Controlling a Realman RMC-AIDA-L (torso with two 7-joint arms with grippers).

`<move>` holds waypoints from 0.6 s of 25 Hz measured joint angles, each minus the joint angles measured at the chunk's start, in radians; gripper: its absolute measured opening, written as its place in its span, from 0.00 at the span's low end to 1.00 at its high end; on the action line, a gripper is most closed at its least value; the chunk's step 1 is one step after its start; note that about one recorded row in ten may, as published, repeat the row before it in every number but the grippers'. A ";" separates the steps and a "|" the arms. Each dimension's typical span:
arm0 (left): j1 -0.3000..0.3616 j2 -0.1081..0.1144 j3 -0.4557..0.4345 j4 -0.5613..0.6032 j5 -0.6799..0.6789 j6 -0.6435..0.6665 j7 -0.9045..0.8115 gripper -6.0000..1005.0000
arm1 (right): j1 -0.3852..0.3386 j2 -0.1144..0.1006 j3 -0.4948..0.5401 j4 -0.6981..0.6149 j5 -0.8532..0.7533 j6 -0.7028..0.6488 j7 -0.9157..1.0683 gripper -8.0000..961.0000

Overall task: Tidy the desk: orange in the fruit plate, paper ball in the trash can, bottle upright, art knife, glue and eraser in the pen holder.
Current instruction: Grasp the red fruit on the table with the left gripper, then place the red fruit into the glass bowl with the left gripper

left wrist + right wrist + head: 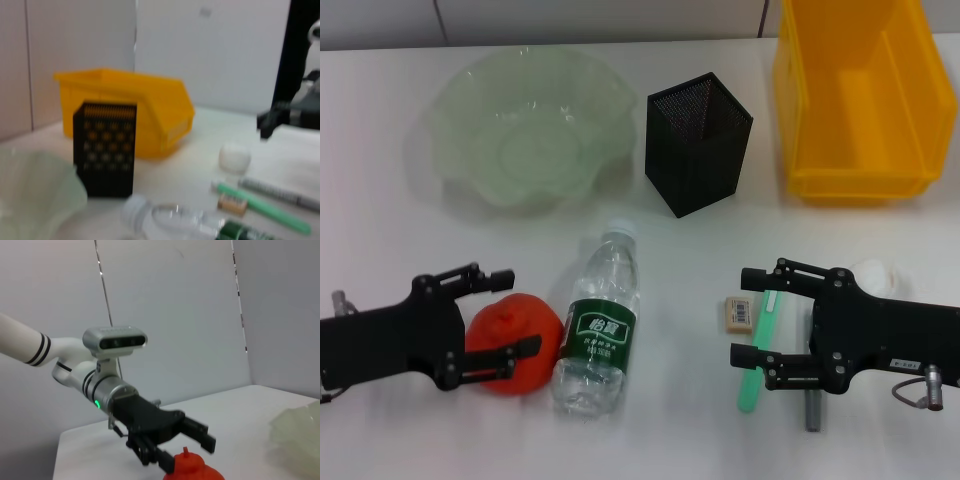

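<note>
- Fingers of the left hand (pixel 490 322) stand spread on either side of the orange (pixel 515 329) at the near left of the desk (pixel 380 220); they look close to the fruit or just touching it, but not clamped, and the orange sits on the desk.
- Judged from this, the step in hand is taking the orange. To do it well, the hand should close evenly across the widest part and lift straight up, clear of the bottle.
- Far left, the fruit plate (pixel 450 110) holds nothing; the orange must be carried away from the robot and set down gently inside the wavy rim.
- Just right of the orange lies the bottle (pixel 598 324) on its side, cap pointing far; a careless sweep could roll it.
- Far centre, the pen holder (pixel 700 145) stands upright, with nothing seen inside.
- Near right, the eraser (pixel 738 313) lies beside a green stick-like item (pixel 760 345).
- The right hand (pixel 752 315) hangs idle with fingers open above these, holding nothing.
- A white paper ball (pixel 876 274) lies just beyond it, partly hidden by the arm.
- Far right, the trash can (pixel 800 100) shows no contents.
</note>
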 joint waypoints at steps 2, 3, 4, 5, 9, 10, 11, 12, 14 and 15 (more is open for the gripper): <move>0.000 -0.002 0.000 -0.004 0.022 -0.023 0.006 0.82 | -0.001 0.000 0.004 0.000 0.000 0.003 0.000 0.87; 0.000 -0.002 0.000 -0.004 0.022 -0.023 0.006 0.80 | -0.002 0.000 0.005 0.000 0.000 0.005 0.000 0.87; -0.001 -0.004 -0.001 -0.005 0.040 -0.040 0.012 0.78 | -0.003 0.000 0.006 0.000 0.000 0.007 0.000 0.87; 0.000 -0.005 -0.004 -0.007 0.045 -0.048 0.017 0.77 | -0.004 0.000 0.006 0.000 0.000 0.008 0.000 0.87; 0.005 -0.006 -0.005 -0.007 0.041 -0.061 0.023 0.71 | -0.004 0.000 0.006 0.000 0.000 0.018 0.000 0.87; 0.005 -0.006 -0.005 -0.007 0.040 -0.065 0.024 0.69 | -0.003 0.000 0.006 0.000 0.000 0.021 0.000 0.87; 0.005 -0.006 -0.005 -0.006 0.039 -0.070 0.022 0.67 | -0.002 0.000 0.005 0.001 0.000 0.023 0.000 0.87; 0.005 -0.006 -0.005 -0.006 0.039 -0.070 0.022 0.65 | -0.002 0.000 0.005 0.001 0.000 0.023 0.000 0.87; 0.005 -0.006 -0.009 -0.004 0.039 -0.075 0.017 0.59 | -0.002 0.000 0.006 0.001 0.000 0.024 0.000 0.87; 0.005 -0.006 -0.016 -0.001 0.037 -0.071 0.017 0.56 | -0.002 0.000 0.007 0.001 0.002 0.024 0.000 0.87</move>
